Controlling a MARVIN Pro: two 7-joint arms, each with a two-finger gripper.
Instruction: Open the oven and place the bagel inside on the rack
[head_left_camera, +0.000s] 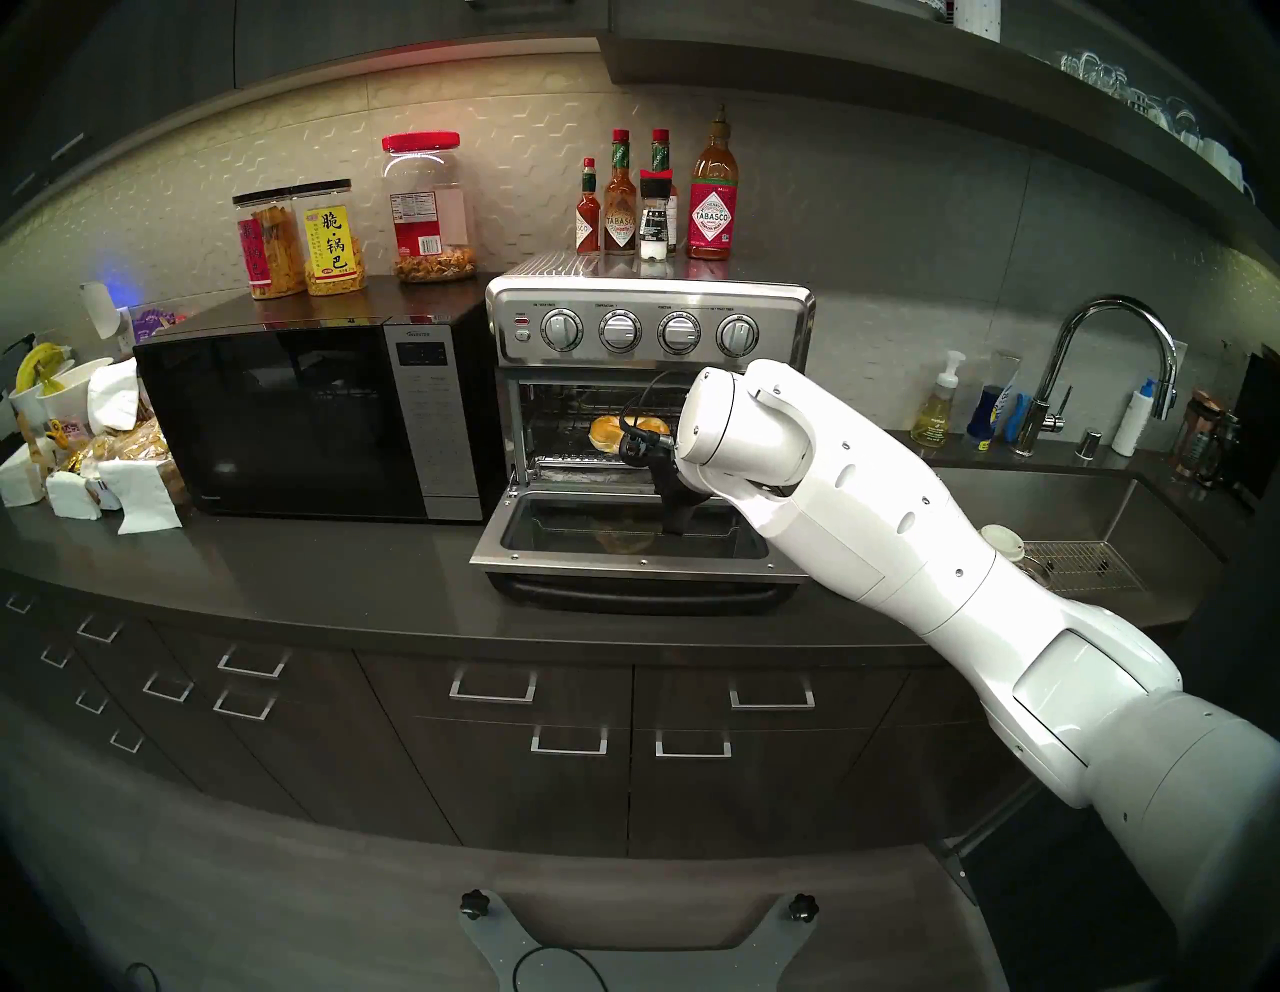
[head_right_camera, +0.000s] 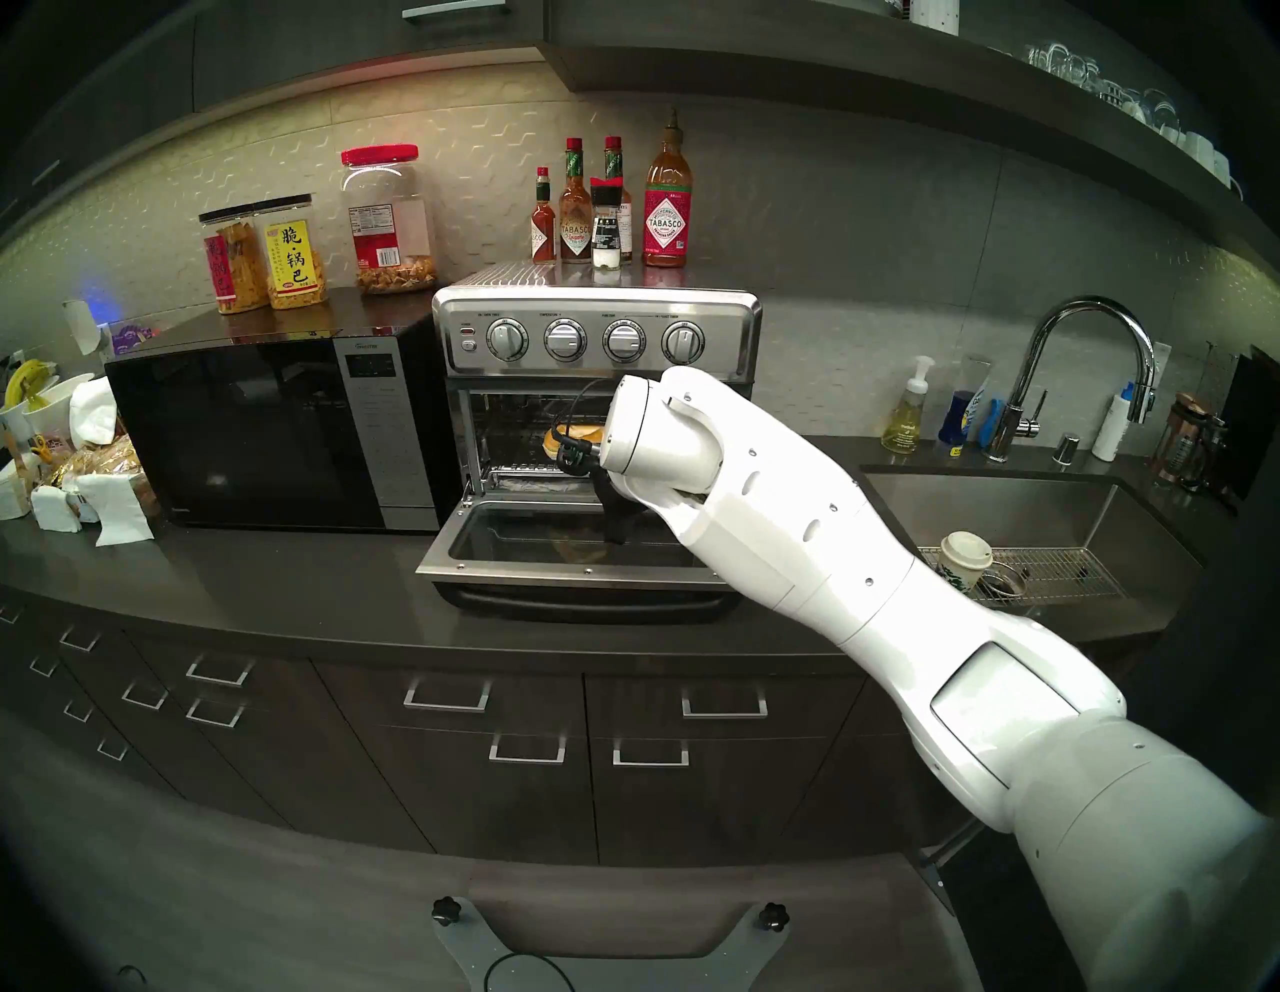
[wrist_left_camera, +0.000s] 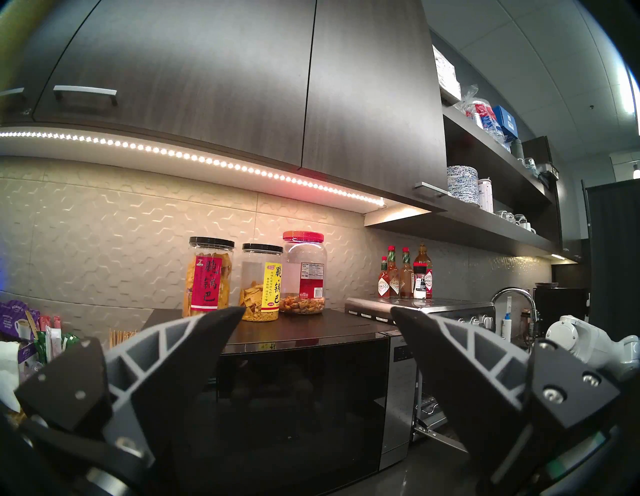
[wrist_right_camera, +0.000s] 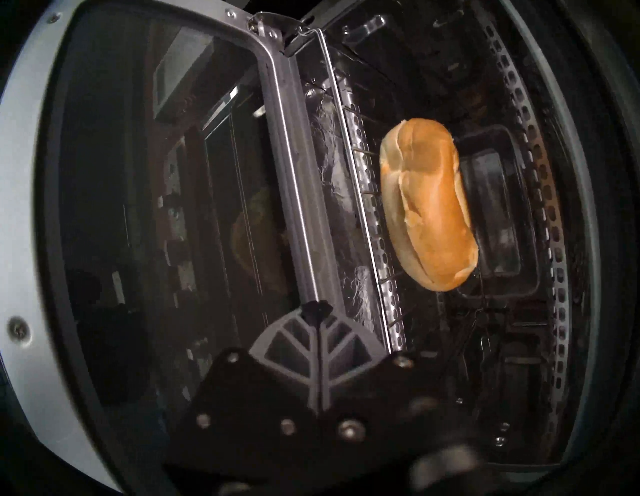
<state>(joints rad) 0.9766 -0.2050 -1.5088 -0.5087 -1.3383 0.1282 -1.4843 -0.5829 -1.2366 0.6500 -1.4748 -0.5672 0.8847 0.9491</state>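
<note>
Two arms, one at work: right arm (head_left_camera: 900, 526) stretched from lower right toward oven (head_left_camera: 647, 325), wrist bent down, right gripper (wrist_right_camera: 317, 308) pinched shut on nothing, tips poised over the dropped door (head_left_camera: 623, 547), apart from bagel (wrist_right_camera: 426, 204). Bagel on rack (wrist_right_camera: 367, 194) inside oven, free of any grip. From the head views, only part of the bagel seen behind the wrist; whole in the right wrist view. Left gripper (wrist_left_camera: 317, 320) seen only by its own camera: spread wide, empty, raised before microwave (wrist_left_camera: 301, 388).
</note>
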